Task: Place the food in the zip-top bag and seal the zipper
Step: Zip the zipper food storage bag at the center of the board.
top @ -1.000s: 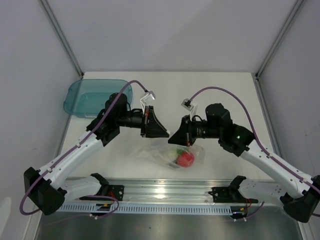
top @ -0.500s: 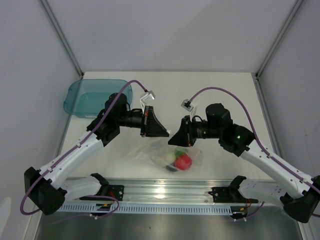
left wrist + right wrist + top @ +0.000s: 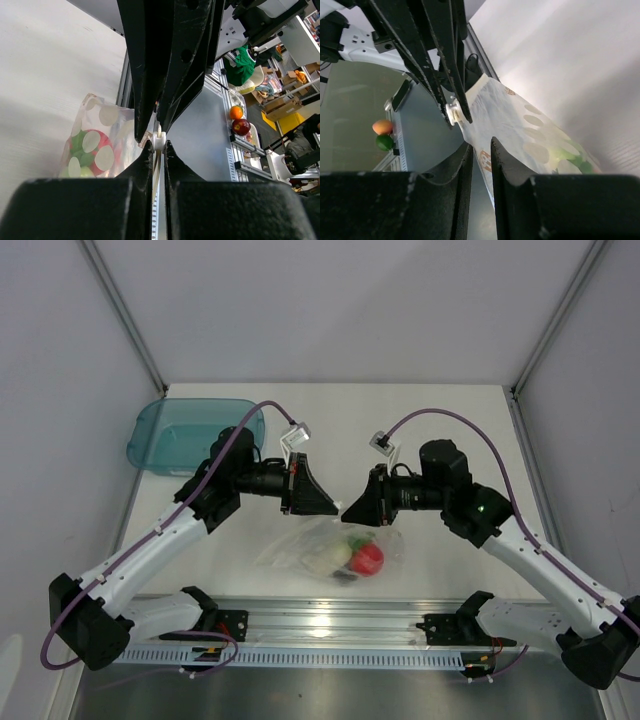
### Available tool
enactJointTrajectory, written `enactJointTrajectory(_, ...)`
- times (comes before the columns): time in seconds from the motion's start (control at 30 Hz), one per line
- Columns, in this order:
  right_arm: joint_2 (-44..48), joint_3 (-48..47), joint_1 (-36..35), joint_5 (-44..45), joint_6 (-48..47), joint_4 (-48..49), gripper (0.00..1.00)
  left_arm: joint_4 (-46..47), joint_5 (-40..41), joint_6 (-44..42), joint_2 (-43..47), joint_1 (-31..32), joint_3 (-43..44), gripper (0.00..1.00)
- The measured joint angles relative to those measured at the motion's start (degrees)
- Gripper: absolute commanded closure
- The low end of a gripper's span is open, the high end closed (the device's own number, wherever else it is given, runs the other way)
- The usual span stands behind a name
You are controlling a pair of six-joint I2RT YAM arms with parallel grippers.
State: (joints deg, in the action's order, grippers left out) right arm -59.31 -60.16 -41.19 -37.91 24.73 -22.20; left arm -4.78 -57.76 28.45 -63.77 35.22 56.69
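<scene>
The clear zip-top bag [image 3: 300, 545] hangs low between my two grippers over the near table. The red tomato [image 3: 369, 558], the white radish [image 3: 335, 558] and the dark round piece [image 3: 346, 578] are inside it. My left gripper [image 3: 330, 508] is shut on the white zipper slider [image 3: 159, 140] at the bag's top edge. My right gripper [image 3: 347, 514] faces it closely. In the right wrist view its fingers [image 3: 480, 145] stand slightly apart with the bag's edge [image 3: 520, 125] running between them, next to the slider [image 3: 453, 112]. The tomato [image 3: 107, 140] shows through the bag in the left wrist view.
A translucent teal tray [image 3: 160, 440] stands at the back left of the table. A metal rail with the arm bases [image 3: 320, 625] runs along the near edge. Frame posts rise at both back corners.
My right gripper has drawn slightly to the right. The bag has sagged and spread to the left, and the food inside has shifted a little left. The left arm has stayed still.
</scene>
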Motion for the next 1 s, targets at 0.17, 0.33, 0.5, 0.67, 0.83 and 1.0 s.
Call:
enactJointTrajectory(0.17,-1.05,-0.50,0.46,-3.91,-0.22,1.18,0.74,0.00,-0.31,0.02,0.00,0.00,-0.02,1.00)
enactJointTrajectory(0.33,-2.51,-0.52,0.46,-8.09,-0.57,2.10,0.87,0.00,-0.85,0.02,-0.09,0.00,-0.02,0.99)
enactJointTrajectory(0.5,-3.06,-0.61,0.44,-8.98,-0.98,2.14,1.00,-0.02,-0.96,0.02,-0.46,0.00,-0.02,0.93)
enactJointTrajectory(0.67,-3.04,-0.66,0.39,-8.87,-0.92,2.36,1.00,0.13,-0.68,0.42,-0.46,-0.28,-0.26,0.38)
enactJointTrajectory(0.83,-2.73,-0.66,0.37,-8.85,-0.74,2.40,1.00,1.77,-0.39,2.86,-0.44,-2.05,-1.66,0.37)
enactJointTrajectory(1.0,-1.84,-0.61,0.28,-8.48,0.28,3.08,1.00,4.61,-0.46,4.76,-0.44,-2.54,-2.38,0.46)
